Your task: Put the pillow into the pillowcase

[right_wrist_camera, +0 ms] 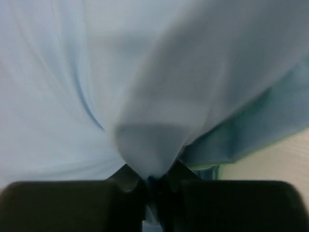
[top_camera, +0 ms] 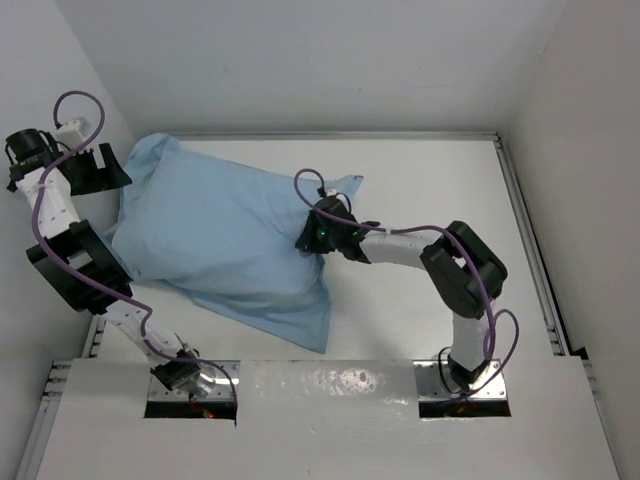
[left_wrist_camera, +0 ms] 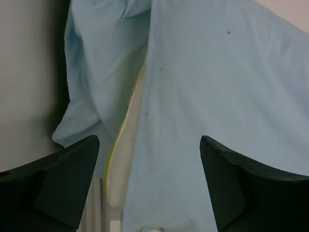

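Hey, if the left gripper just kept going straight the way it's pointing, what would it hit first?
Most likely the light blue pillowcase, which fills the view ahead of the open left gripper. The pillow shows just left of that line, and depth is unclear, so it might touch that instead.

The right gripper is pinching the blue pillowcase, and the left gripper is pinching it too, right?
Not quite. The left gripper is open, its fingers spread apart and pinching nothing; the left wrist view shows it. The right gripper is indeed pinching the blue pillowcase.
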`<state>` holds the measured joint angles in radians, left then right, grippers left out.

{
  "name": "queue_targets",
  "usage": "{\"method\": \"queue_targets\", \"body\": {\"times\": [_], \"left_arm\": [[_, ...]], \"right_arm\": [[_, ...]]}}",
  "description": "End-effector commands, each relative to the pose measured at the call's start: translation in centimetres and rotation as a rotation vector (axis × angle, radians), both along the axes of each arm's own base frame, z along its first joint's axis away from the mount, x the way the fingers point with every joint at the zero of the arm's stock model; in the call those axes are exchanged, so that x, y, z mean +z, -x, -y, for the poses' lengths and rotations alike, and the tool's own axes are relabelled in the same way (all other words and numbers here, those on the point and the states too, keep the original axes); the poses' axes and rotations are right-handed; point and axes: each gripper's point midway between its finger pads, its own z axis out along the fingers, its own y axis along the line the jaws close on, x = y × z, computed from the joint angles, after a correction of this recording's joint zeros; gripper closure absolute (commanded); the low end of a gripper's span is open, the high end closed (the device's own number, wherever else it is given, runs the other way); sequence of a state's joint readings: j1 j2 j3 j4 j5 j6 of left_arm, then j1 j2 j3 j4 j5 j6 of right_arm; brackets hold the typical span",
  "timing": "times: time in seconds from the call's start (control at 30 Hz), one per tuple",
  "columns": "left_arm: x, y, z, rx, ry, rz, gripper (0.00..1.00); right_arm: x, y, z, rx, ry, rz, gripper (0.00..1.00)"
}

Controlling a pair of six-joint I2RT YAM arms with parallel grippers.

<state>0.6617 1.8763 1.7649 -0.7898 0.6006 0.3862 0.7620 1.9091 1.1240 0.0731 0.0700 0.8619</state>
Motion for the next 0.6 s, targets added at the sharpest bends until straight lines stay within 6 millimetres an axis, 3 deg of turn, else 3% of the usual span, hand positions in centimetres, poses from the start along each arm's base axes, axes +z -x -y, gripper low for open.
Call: {"method": "queue_targets", "body": {"times": [0.0,0.03,0.07,0.1,0.13,0.17,0.2,0.23,0.27,0.3,0.33,0.37,0.43,0.47,0.5,0.57], "left_arm": [[4.1,0.9,-0.5,-0.031,-0.124,0.073,0.17],[4.4,1.1,-0.4,-0.039,-0.138,0.078,0.16],[4.5,1.2,-0.2,-0.060,-0.144,0.078,0.16],[4.6,1.3,0.0,-0.072,-0.143,0.080,0.16],[4.7,1.4,0.2,-0.087,-0.140,0.082,0.17],[4.5,1.6,1.1,-0.127,-0.116,0.081,0.18],[4.1,1.5,1.6,-0.148,-0.100,0.070,0.21],[3.6,1.7,2.2,-0.169,-0.085,0.053,0.23],[2.9,1.8,2.9,-0.182,-0.065,0.032,0.23],[1.2,1.6,4.2,-0.222,-0.054,-0.010,0.24],[0.2,1.7,5.1,-0.244,-0.043,-0.040,0.24],[-1.2,2.0,6.1,-0.265,-0.029,-0.086,0.24],[-4.5,2.6,9.7,-0.352,0.028,-0.185,0.23],[-5.5,3.0,11.2,-0.403,0.054,-0.216,0.22],[-7.1,3.3,13.8,-0.477,0.089,-0.264,0.18],[-8.3,4.1,16.9,-0.567,0.138,-0.308,0.04]], "right_arm": [[2.1,-3.1,2.1,-0.193,-0.296,-0.054,1.00],[1.5,-1.9,4.9,-0.252,-0.316,-0.086,1.00],[1.8,-3.5,8.8,-0.341,-0.326,-0.061,1.00],[0.4,-2.5,12.2,-0.408,-0.289,-0.081,1.00],[3.1,-3.3,14.8,-0.437,-0.284,0.005,1.00],[3.0,-4.0,19.7,-0.525,-0.229,0.008,1.00],[4.3,-4.8,22.2,-0.487,-0.132,0.085,1.00],[5.0,-5.1,26.0,-0.509,-0.043,0.093,1.00],[7.3,-6.8,27.1,-0.457,0.014,0.185,0.94],[9.8,-8.2,28.3,-0.335,0.162,0.233,0.76],[11.0,-9.0,28.9,-0.282,0.216,0.234,0.20],[12.1,-9.7,29.1,-0.218,0.267,0.225,0.05],[14.3,-11.2,28.6,-0.090,0.327,0.150,0.01],[14.1,-10.3,27.8,-0.048,0.338,0.077,0.01],[15.8,-11.6,27.8,-0.053,0.384,0.109,0.01],[16.6,-11.1,26.7,-0.060,0.565,0.144,0.01]]}}
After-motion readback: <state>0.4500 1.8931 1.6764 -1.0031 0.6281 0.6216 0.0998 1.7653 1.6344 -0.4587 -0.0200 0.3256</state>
